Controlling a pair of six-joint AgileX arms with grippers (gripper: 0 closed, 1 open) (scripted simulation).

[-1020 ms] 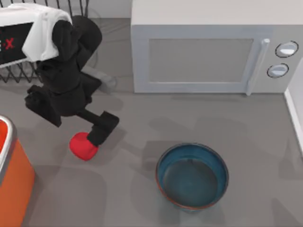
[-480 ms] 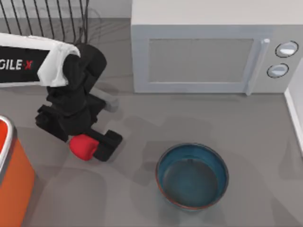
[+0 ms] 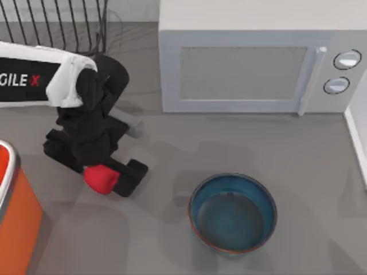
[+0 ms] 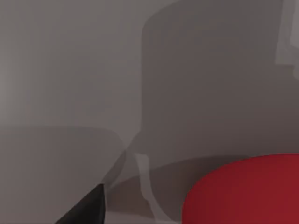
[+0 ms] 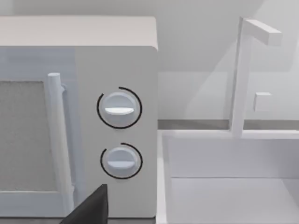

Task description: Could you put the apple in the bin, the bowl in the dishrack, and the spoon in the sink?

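The small red apple (image 3: 100, 179) sits left of centre, and my left gripper (image 3: 112, 177) is open around it, one black finger (image 3: 133, 173) on its right side. In the left wrist view the apple (image 4: 243, 189) looms close beside a dark fingertip (image 4: 86, 210). The teal bowl (image 3: 232, 213) stands upright at the front, right of the apple and apart from it. The orange bin (image 3: 14, 220) is at the left edge, the black wire dishrack (image 3: 57, 23) at the back left. The white sink (image 5: 233, 191) lies right of the microwave. The spoon is out of view. A dark edge of my right gripper (image 5: 91, 210) faces the microwave.
A white microwave (image 3: 258, 63) with two dials fills the back right, its door closed. A white faucet (image 5: 240, 74) rises behind the sink. Grey counter lies open between the apple, the bowl and the bin.
A second ago the left gripper stood open over the apple; it has since come down around it, still open. Over the last half second almost nothing has moved.
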